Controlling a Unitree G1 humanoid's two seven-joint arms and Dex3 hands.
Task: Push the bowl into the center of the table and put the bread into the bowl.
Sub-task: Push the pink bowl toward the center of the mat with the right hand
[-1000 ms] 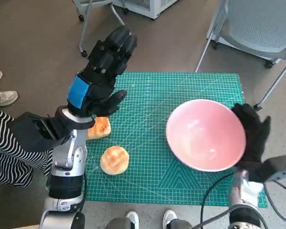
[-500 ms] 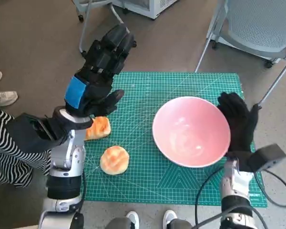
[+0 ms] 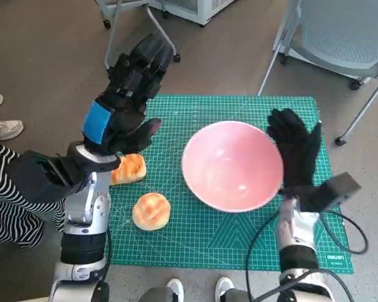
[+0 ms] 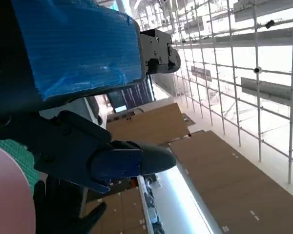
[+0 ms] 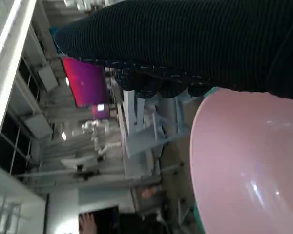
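While the right hand point(image 3: 297, 154), fingers extended, presses the bowl's side, it should push low and steadily; the left hand point(image 3: 127, 94) hovers open.

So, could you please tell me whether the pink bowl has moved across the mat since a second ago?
Yes. The pink bowl has slid from the green mat's right edge toward its centre, with the right hand against its side.
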